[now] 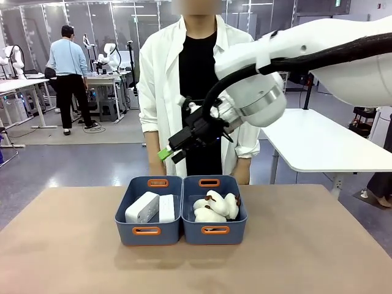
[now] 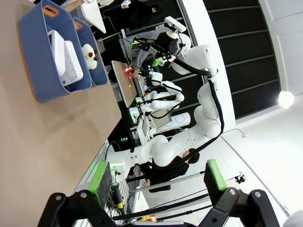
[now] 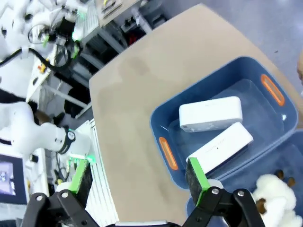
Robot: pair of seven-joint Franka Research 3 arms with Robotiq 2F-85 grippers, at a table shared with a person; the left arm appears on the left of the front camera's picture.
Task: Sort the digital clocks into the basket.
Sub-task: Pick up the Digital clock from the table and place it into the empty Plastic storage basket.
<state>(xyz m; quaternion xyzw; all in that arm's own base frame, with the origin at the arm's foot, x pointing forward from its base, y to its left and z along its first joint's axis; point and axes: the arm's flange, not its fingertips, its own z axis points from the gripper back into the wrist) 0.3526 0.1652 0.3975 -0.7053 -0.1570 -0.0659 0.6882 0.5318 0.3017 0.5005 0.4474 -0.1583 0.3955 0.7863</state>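
Two white digital clocks (image 1: pixel 142 207) (image 1: pixel 166 208) lie side by side inside the left slate-blue basket (image 1: pixel 127 231) at the table's middle. My right gripper (image 1: pixel 171 153) hangs open and empty in the air above and behind that basket, in front of the person. In the right wrist view its green pads stand wide apart around nothing, my right gripper (image 3: pixel 138 179) looking down on the basket (image 3: pixel 158 118) and both clocks (image 3: pixel 210 113) (image 3: pixel 220 146). My left gripper (image 2: pixel 158 182) is open and empty, well off from the basket (image 2: pixel 40 71), where the clocks (image 2: pixel 57 45) (image 2: pixel 71 61) show.
An identical blue bin (image 1: pixel 234 231) touches the basket's right side and holds cream plush toys (image 1: pixel 214 207). A person in a white coat stands at the far edge right behind the bins. Bare brown tabletop (image 1: pixel 67 257) surrounds both bins.
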